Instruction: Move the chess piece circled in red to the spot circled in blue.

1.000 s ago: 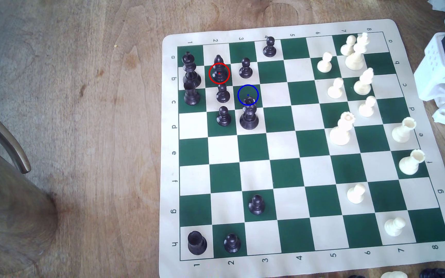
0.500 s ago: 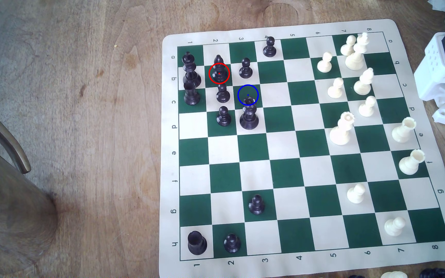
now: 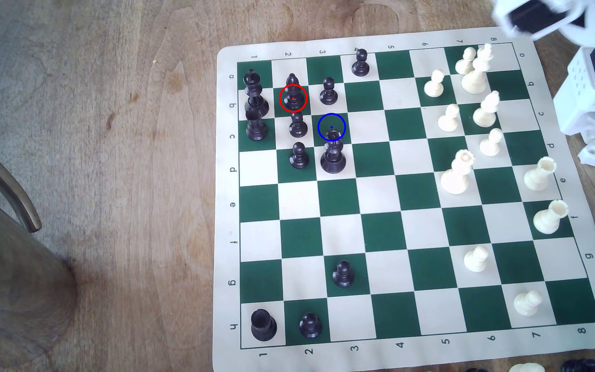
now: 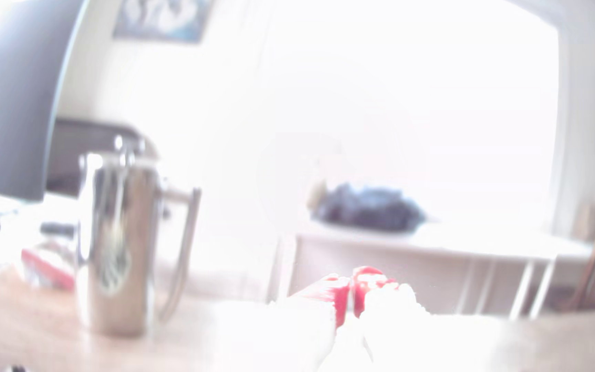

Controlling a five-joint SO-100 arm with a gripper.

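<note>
Exterior view: black queen (image 3: 333, 155) crowding blue-ringed square (image 3: 325, 123) beside bishop (image 3: 293, 93).

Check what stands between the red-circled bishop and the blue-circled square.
Exterior view: nothing on the diagonal between the bishop and the blue-circled square; two black pawns flank it, and the queen's head overlaps the ring.

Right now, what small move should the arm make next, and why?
Probably swing the arm across the board toward the black bishop. It stands untouched in the red ring, and the arm hangs over the far corner with the pincer apparently closed and empty.
</note>
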